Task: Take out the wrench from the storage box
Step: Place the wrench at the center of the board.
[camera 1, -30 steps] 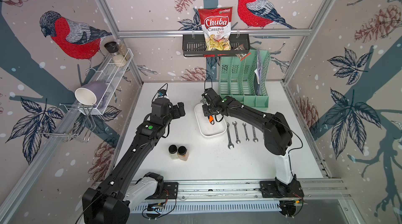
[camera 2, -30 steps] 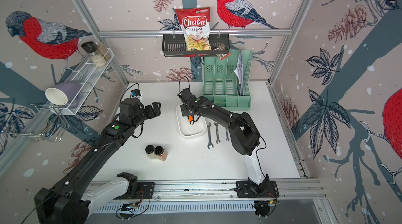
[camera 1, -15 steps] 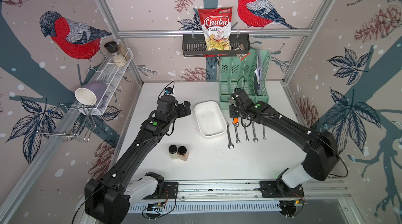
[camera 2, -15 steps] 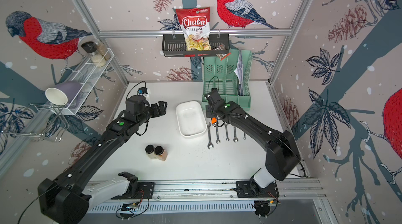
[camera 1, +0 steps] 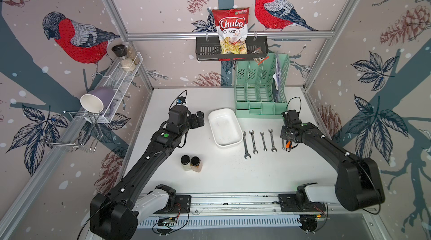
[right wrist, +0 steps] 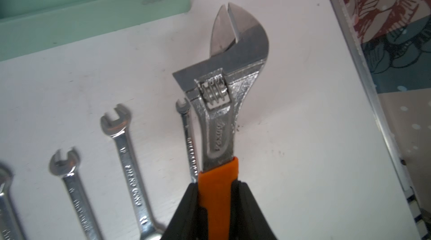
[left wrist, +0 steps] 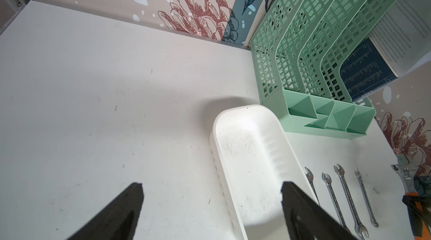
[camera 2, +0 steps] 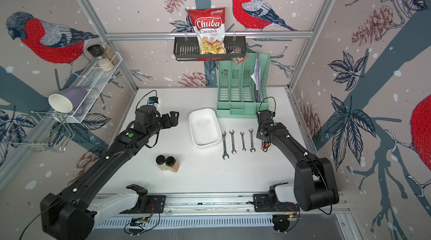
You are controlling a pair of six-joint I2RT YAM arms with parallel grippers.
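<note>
The storage box (camera 1: 225, 128) (camera 2: 204, 126) (left wrist: 247, 152) is a shallow white tray at the table's middle, with nothing in it. The wrench (right wrist: 224, 115) (camera 1: 288, 144) (camera 2: 264, 145) is adjustable, steel with an orange handle. My right gripper (right wrist: 218, 185) (camera 1: 286, 139) is shut on that handle. It holds the wrench over the table, right of the box and just beyond the last of several flat spanners (camera 1: 258, 140) (right wrist: 126, 143). My left gripper (camera 1: 200, 119) (left wrist: 211, 192) stands open at the box's left side, holding nothing.
A mint-green organizer (camera 1: 261, 87) stands behind the spanners. Two spice jars (camera 1: 191, 163) sit near the front. A black wall basket (camera 1: 231, 51) holds a chips bag. A wire shelf with a mug (camera 1: 98, 101) hangs on the left wall. The metal frame rail (right wrist: 363, 87) runs close to the wrench.
My right gripper carried the wrench out of the storage box and rightward past the row of spanners. My left arm moved a little closer to the box.
</note>
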